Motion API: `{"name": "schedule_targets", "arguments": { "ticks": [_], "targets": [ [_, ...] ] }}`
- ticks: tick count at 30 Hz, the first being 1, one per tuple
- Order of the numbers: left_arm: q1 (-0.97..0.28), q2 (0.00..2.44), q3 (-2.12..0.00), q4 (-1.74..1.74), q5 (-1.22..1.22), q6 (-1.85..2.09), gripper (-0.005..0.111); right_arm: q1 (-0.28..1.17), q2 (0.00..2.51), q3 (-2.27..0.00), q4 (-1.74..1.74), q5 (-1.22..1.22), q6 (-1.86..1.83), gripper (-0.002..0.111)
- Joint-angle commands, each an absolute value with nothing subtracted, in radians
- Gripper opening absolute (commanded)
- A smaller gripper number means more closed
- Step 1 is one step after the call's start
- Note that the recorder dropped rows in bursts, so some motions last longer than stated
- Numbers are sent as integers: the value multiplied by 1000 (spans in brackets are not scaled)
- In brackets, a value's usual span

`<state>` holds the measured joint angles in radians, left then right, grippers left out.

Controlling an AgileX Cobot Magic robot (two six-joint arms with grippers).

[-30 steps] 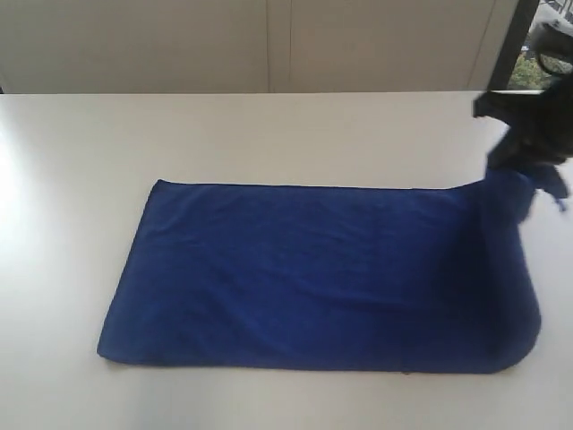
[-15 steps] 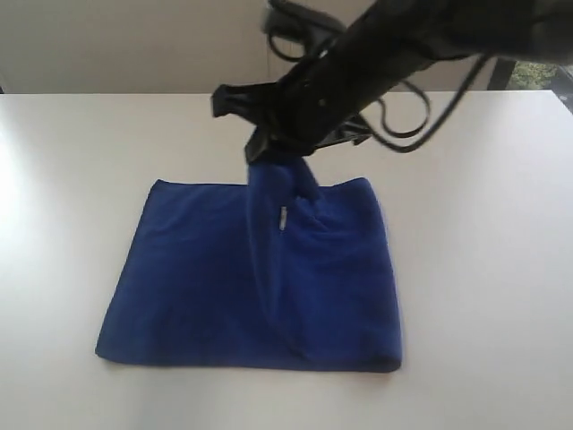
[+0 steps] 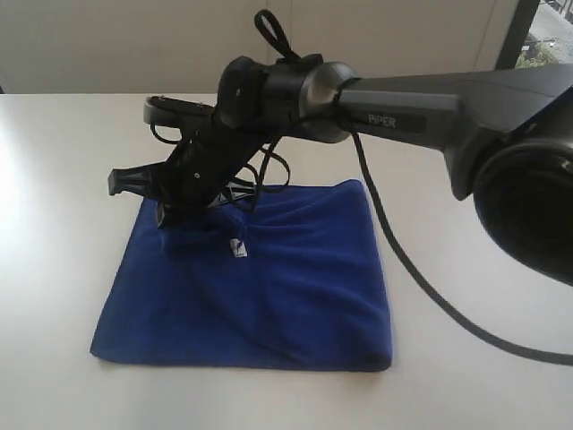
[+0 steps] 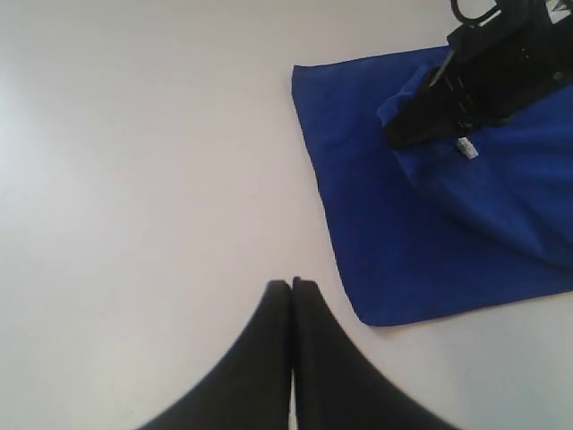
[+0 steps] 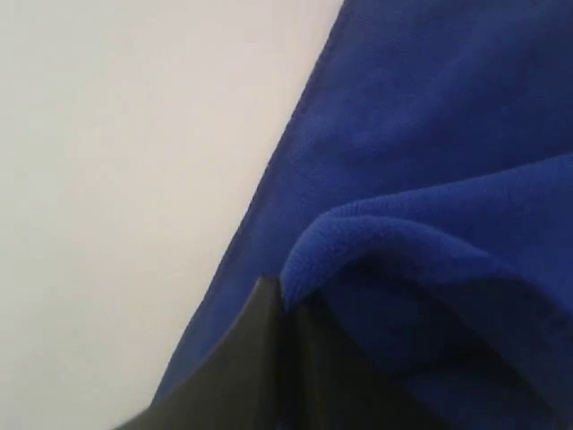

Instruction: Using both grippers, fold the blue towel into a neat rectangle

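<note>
The blue towel (image 3: 277,296) lies on the white table (image 3: 63,152), doubled over with the fold at its right side. My right gripper (image 3: 172,220) reaches across from the right and stands low over the towel's far left corner, shut on a pinched edge of the upper layer (image 5: 358,233). A small white label (image 3: 237,248) shows beside that pinch. In the left wrist view the towel (image 4: 394,242) and the right gripper (image 4: 407,133) lie ahead. My left gripper (image 4: 292,285) is shut with nothing in it, above bare table off the towel's near corner; the exterior view does not show it.
The right arm's long grey body (image 3: 421,98) and its black cable (image 3: 421,287) cross above the table's right half. A pale wall (image 3: 134,45) stands behind the table's far edge.
The right gripper has carried the towel's right end leftward over the rest and lowered it onto the left end, halving the towel's length. The left gripper has not moved.
</note>
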<state>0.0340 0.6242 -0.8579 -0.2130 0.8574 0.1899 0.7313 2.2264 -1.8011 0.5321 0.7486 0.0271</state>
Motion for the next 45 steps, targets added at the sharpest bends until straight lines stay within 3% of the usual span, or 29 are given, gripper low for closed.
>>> {"name": "schedule_targets", "arguments": {
  "ticks": [1,5,17,20,24,26,35,38,41,45],
  "targets": [
    [37,617,-851,-216,861,182,0,717,2157,-1871,487,874,53,0],
    [37,617,-851,-216,861,182,0,733,2129,-1923,483,904,47,0],
    [37,617,-851,-216,861,182,0,802,2360,-1936,592,647,-27,2],
    [37,617,-851,-216,861,182,0,807,2383,-1943,633,625,-49,19],
    [37,617,-851,-216,861,182,0,805,2371,-1945,628,640,-49,58],
    [37,617,-851,-216,861,182,0,790,2341,-1945,625,694,-45,65],
    [37,617,-851,-216,861,182,0,599,2211,-1945,417,994,-81,59],
    [37,617,-851,-216,861,182,0,540,2214,-1934,331,1034,-163,33],
    [37,617,-851,-216,861,182,0,505,2217,-1888,245,1019,-243,-1],
    [37,617,-851,-216,861,182,0,487,2245,-1844,144,932,-317,0]
  ]
}}
